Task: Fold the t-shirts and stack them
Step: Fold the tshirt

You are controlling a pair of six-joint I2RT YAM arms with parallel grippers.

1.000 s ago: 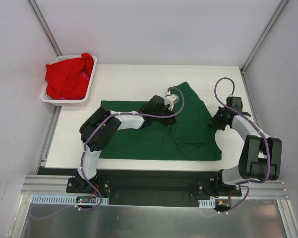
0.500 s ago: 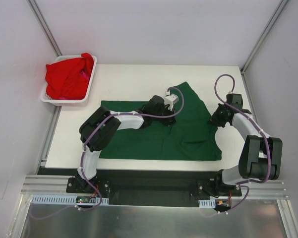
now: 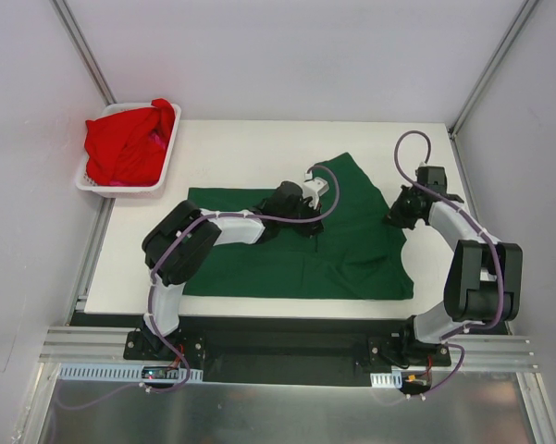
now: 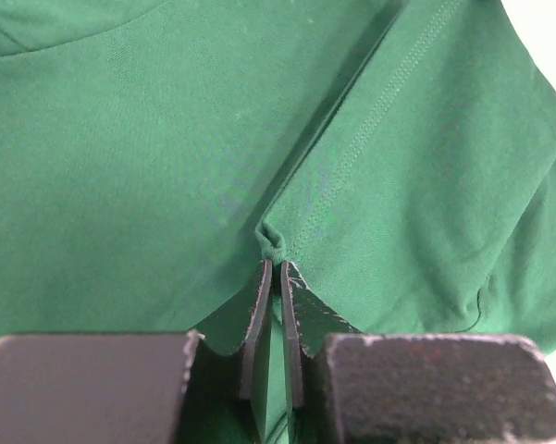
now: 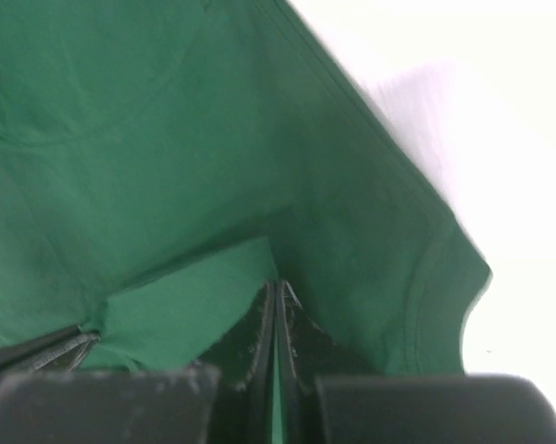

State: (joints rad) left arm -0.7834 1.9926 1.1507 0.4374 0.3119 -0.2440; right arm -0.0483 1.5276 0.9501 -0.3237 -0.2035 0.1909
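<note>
Green t-shirt (image 3: 287, 264) lies spread on the table (image 3: 240, 153), right of the white basket (image 3: 129, 189) and nearer the arms. Just now the right gripper (image 5: 276, 289), on the shirt's far side from the basket, has crept away from the arm bases, tugging the shirt's edge along. To me that's a fold being set up, not yet made. Its jaws are pinched tight on green cloth. The left gripper (image 4: 274, 268), closer to the basket, nips a small pucker beside a stitched hem, jaws all but closed. Red t-shirts (image 3: 125, 143) sit heaped in the basket.
</note>
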